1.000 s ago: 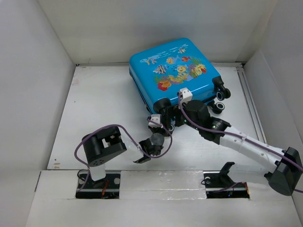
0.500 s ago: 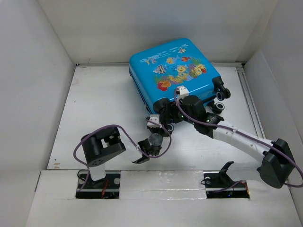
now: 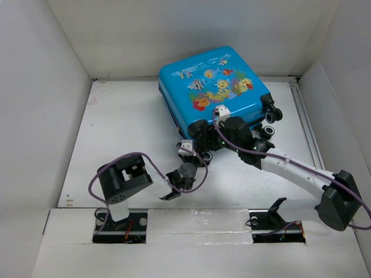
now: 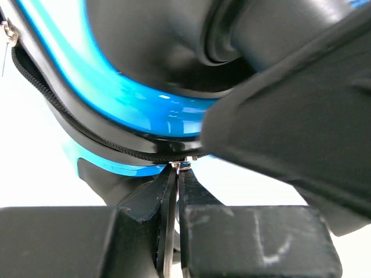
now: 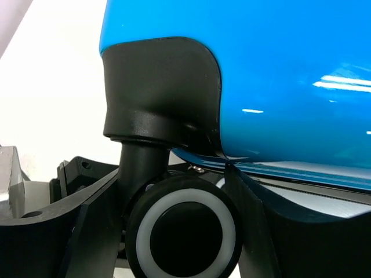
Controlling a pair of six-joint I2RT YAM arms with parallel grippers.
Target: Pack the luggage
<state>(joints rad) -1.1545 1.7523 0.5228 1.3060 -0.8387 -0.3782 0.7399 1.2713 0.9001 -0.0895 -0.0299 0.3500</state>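
My right hand (image 5: 171, 229) had narrowed around a wheel (image 5: 186, 191) of the suitcase (image 3: 214, 87), grip uncertain. My left hand (image 4: 177, 174) stayed pinched on the zipper pull (image 4: 184, 164), likely for zipping.

A white table (image 3: 116, 127) fills the middle of the frame under even, bright light. Plain white walls (image 3: 174, 29) enclose it at the top, left and right.

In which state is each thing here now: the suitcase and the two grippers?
luggage: lying flat, fish print facing up.
left gripper: shut on the zipper pull.
right gripper: jaws on either side of a wheel; whether they grip it cannot be told.
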